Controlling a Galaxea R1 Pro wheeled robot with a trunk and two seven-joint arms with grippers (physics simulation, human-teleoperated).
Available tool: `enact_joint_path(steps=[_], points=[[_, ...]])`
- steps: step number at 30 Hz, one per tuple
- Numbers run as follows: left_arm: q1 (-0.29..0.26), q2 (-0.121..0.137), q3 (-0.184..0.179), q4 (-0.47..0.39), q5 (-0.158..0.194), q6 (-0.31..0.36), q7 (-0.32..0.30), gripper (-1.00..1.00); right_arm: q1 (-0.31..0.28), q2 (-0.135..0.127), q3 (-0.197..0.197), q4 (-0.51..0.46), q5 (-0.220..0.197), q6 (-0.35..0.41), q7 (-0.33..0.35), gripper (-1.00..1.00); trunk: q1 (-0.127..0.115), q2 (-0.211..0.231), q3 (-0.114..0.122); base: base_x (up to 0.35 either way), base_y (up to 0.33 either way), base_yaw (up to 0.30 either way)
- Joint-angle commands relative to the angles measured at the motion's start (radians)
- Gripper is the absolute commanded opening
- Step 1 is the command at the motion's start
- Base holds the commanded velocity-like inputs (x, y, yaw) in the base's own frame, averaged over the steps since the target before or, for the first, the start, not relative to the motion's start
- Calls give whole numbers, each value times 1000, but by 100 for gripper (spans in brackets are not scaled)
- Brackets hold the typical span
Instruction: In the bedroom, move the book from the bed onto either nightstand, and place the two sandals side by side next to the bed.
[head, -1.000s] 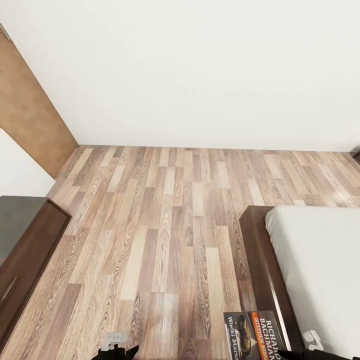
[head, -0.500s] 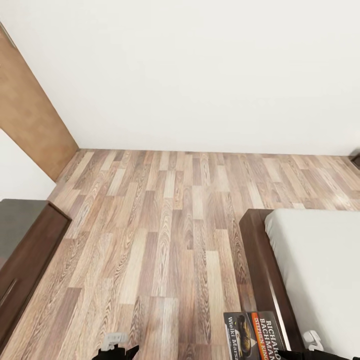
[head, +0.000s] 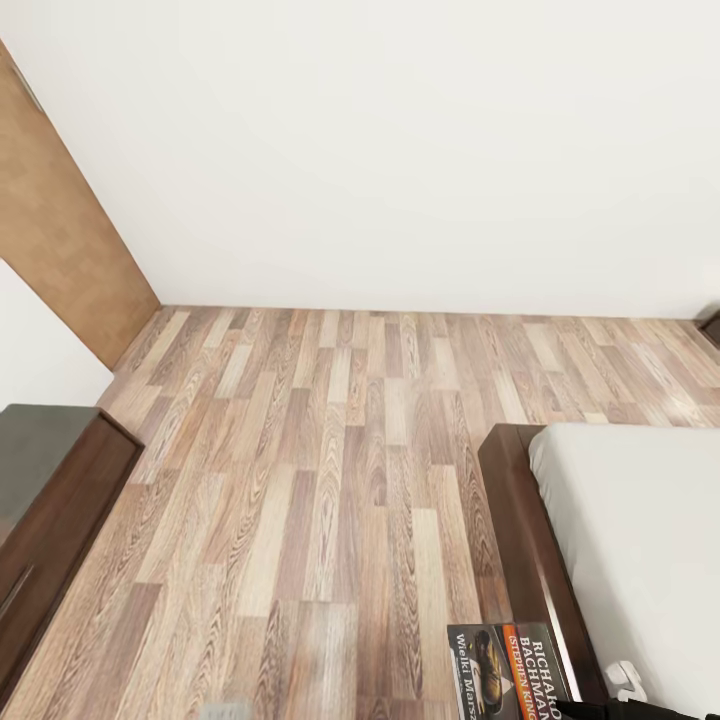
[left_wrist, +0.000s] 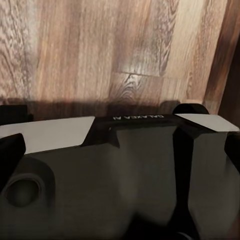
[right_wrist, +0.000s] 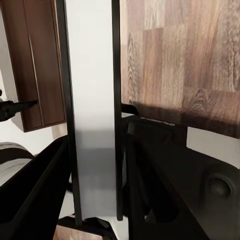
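Note:
The book (head: 510, 670), dark-covered with an orange band and the lettering "RICHARD BACHMAN", hangs over the floor beside the bed's dark frame (head: 520, 530). My right gripper (right_wrist: 95, 192) is shut on it. In the right wrist view the book (right_wrist: 92, 100) stands edge-on, its white pages between dark covers and my two dark fingers (right_wrist: 165, 185). The pale mattress (head: 630, 540) is bare. My left gripper (left_wrist: 120, 150) is open over the floor, with its tips far apart above my own dark base. The sandals are out of view.
A long dark brown dresser (head: 50, 500) with a grey glossy top stands at the left. Behind it is a tan door (head: 60, 240) beside the white wall (head: 400, 150). Wood-plank floor (head: 320, 450) lies between dresser and bed. A dark brown corner (head: 712, 325) shows at the far right edge.
The head camera has tilted up, so the floor and bed sit lower in the picture. My left gripper has sunk almost out of the bottom edge. The book keeps its place in my right gripper.

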Motion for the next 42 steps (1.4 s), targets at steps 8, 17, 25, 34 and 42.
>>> enact_joint_path(steps=[8, 17, 25, 34, 42], points=[[-1, 0, -1, 39, 5, -2, -4, 100, 0, 0, 1, 0, -5, 10, 3, -100, 0, 0, 12, 0, 0, 0], [-1, 0, -1, 126, 6, -1, -4, 100, 0, 0, 1, 0, -5, 10, 3, -100, 0, 0, 27, 0, 0, 0], [-1, 0, -1, 149, 6, -1, -4, 100, 0, 0, 1, 0, -5, 10, 3, -100, 0, 0, 40, 0, 0, 0], [-1, 0, -1, 150, 6, -1, -4, 100, 0, 0, 1, 0, -6, 10, 4, -100, 0, 0, 55, 0, 0, 0], [-1, 0, -1, 150, 6, -1, -4, 100, 0, 0, 1, 0, -6, 10, 5, -100, 0, 0, 68, 0, 0, 0]])
